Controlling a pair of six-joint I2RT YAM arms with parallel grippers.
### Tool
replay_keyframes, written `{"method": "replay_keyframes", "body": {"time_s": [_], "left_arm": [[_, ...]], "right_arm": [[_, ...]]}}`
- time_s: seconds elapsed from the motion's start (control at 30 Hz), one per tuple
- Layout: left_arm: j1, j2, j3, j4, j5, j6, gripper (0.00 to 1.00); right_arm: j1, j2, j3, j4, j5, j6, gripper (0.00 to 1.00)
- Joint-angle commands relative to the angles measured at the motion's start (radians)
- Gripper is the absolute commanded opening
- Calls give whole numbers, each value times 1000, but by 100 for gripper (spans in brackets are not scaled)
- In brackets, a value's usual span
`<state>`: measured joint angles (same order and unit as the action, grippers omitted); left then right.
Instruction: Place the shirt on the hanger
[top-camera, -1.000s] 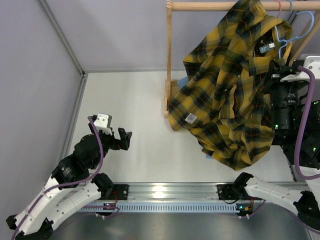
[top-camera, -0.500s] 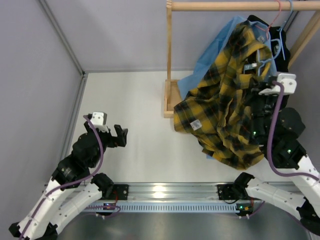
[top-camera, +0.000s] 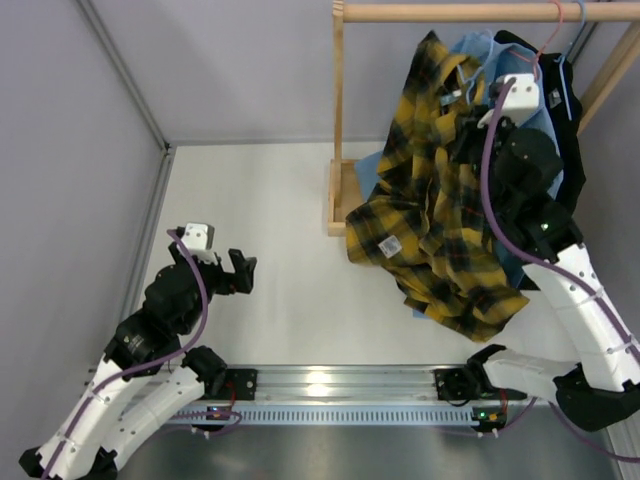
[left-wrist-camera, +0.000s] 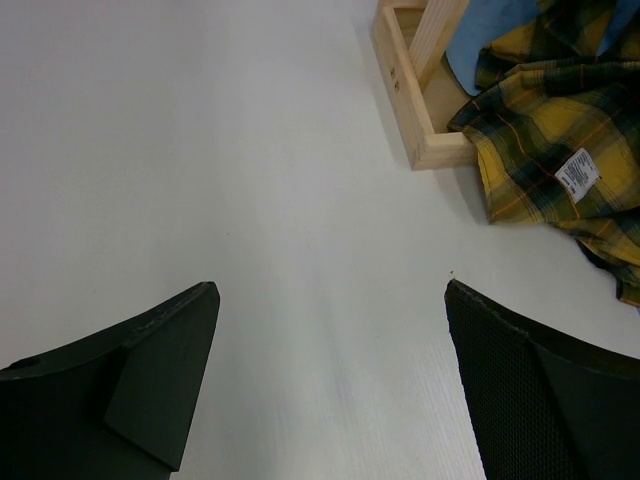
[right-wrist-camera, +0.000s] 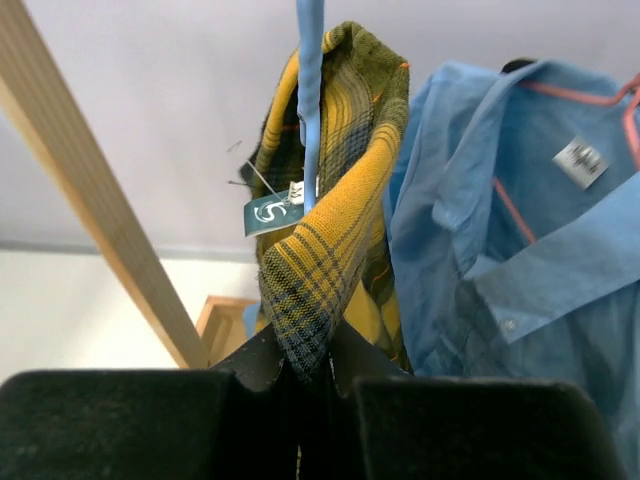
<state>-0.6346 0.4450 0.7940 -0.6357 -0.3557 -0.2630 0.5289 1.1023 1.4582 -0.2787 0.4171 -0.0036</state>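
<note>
Yellow-and-black plaid: the shirt (top-camera: 430, 220) hangs bunched at the right of the table (top-camera: 260, 200). Its collar is raised high beside the rack post (top-camera: 338, 120), and its lower folds rest on the table, with a white label (top-camera: 388, 245) facing up.

Right arm: reaches up and away from its base, wrist level with the hanging garments. The right gripper (right-wrist-camera: 305, 372) is closed, jaws pinching a fold of the shirt collar. The hanger (right-wrist-camera: 309, 80) rises as a thin pale-blue strip straight up out of that fold. Whether the jaws also clamp it cannot be told. A small teal tag (right-wrist-camera: 268, 212) dangles beside the strip.

Left arm: bent low at the left of the table, well apart from the shirt. The left gripper (top-camera: 245, 272) points toward the rack, its jaws spread wide with nothing between them but table.

Rack: a blue shirt (right-wrist-camera: 500, 250) hangs on a pink hanger (right-wrist-camera: 510, 210) just beside the plaid collar, with a black garment (top-camera: 565, 110) to its right. Blue cloth lies over the wooden base frame (left-wrist-camera: 410, 100), and the plaid hem touches the frame's corner.
</note>
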Motion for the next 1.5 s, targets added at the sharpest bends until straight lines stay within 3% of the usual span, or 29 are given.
{"method": "replay_keyframes", "body": {"time_s": [0.0,0.13,0.33,0.5,1.03,1.13,1.17,1.23,1.27,1.47], "left_arm": [[21,-20,-3,53,1,5,98],[29,-23,-1,51,29,7,98],[29,-25,-1,51,31,11,98],[30,-40,-1,51,24,8,98],[45,-38,1,51,29,10,98],[78,-31,-1,53,-6,2,98],[91,-23,-1,51,-14,-1,98],[144,-6,2,51,-29,-13,98],[163,0,4,53,-29,-16,98],[282,32,11,53,-44,-36,98]], "right_arm": [[-53,21,128,-13,-158,59,0],[-67,66,218,-20,-153,36,0],[-116,273,448,-106,-161,11,0],[-130,401,537,-106,-149,14,0],[-132,426,395,-51,-141,109,0],[-132,380,341,-50,-162,120,36],[-130,340,328,-50,-170,128,65],[-132,260,272,-51,-201,136,93],[-132,228,249,-54,-207,137,99],[-132,-97,-1,-155,-233,172,100]]}}
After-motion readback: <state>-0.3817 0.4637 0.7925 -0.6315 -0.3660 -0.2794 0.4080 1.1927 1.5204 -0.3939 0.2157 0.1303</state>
